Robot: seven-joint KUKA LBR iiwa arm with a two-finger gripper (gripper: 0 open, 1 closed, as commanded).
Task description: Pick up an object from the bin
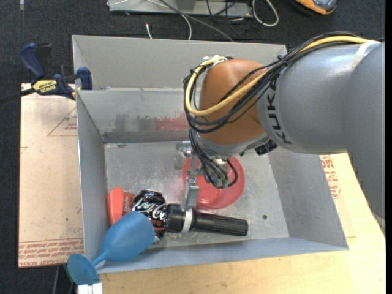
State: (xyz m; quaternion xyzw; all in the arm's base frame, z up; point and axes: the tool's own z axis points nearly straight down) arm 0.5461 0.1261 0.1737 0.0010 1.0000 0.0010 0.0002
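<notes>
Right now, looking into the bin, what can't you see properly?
1. The red disc, camera view: its top part is hidden under the arm's orange cover.
2. The gripper, camera view: mostly hidden beneath that cover.
3. The orange block, camera view: its right side sits behind the crushed black can, so its shape is unclear.
4. The can's lower edge, camera view: covered by the blue goblet.

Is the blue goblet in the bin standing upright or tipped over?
Tipped over. The blue goblet lies on its side in the near-left corner of the bin, bowl beside the crushed black can, stem pointing toward the corner.
</notes>
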